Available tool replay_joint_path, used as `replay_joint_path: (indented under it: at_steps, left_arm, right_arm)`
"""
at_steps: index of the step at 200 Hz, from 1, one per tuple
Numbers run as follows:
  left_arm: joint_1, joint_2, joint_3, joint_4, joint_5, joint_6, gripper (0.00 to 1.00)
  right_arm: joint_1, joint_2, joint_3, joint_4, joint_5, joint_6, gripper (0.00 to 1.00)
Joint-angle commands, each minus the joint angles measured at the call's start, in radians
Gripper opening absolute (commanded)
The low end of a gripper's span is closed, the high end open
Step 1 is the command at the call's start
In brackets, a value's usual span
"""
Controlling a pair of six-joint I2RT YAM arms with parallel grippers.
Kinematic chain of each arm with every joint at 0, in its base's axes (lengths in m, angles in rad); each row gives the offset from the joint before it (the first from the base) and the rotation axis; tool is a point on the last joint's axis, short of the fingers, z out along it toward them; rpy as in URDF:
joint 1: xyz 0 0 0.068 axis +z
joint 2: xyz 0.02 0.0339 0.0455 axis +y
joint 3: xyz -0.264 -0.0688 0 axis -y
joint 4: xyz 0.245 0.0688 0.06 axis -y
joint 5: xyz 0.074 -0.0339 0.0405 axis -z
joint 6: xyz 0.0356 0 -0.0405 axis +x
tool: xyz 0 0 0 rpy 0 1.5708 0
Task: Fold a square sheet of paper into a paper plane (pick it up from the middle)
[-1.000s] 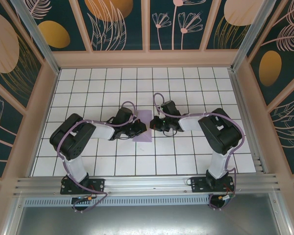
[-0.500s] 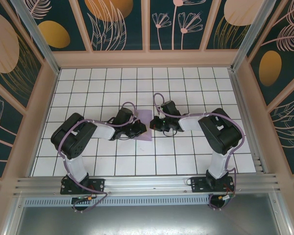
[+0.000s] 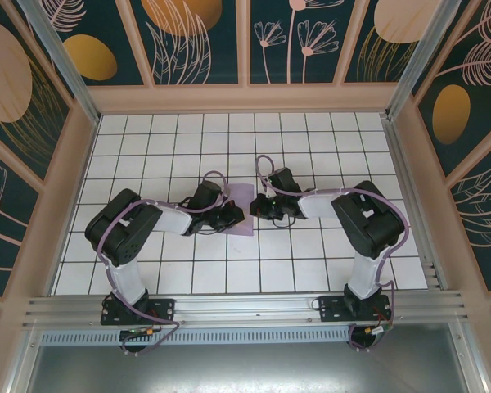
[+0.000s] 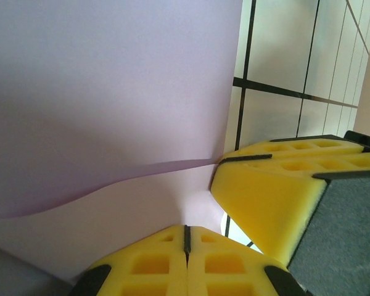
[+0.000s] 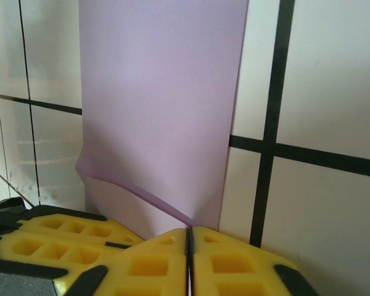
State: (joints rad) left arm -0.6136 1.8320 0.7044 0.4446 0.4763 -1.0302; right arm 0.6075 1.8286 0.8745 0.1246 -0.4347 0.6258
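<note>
On tiled table (image 3: pixel 311 147), left claw (image 4: pixel 186 237) and right claw (image 5: pixel 189 237) pinch lavender sheet (image 3: pixel 244 195)

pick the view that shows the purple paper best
Right wrist: the paper shows both long edges and a lifted layer. Left wrist crops it close; top external shows a small, partly covered patch.

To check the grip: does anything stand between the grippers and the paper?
Nothing visible does. The left gripper and the right gripper are both shut directly on the paper.

White tiled table (image 3: pixel 311 270) w/ black grid — floral wall panels (image 3: pixel 196 33) behind.
</note>
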Motion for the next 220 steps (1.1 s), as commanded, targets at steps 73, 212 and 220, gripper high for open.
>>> replay_joint_path:
  at_steps: [73, 212, 220]
  left_arm:
    - [0.002, 0.029, -0.065, -0.007, -0.063, -0.036, 0.05]
    - [0.002, 0.025, -0.084, 0.016, -0.051, -0.028, 0.03]
    - [0.002, 0.025, -0.087, 0.02, -0.051, -0.031, 0.03]
  right_arm:
    - [0.045, -0.189, -0.084, -0.045, -0.012, 0.042, 0.0]
    - [0.13, -0.14, -0.094, -0.095, 0.014, 0.064, 0.0]
    - [0.132, -0.143, -0.098, -0.097, 0.014, 0.064, 0.0]
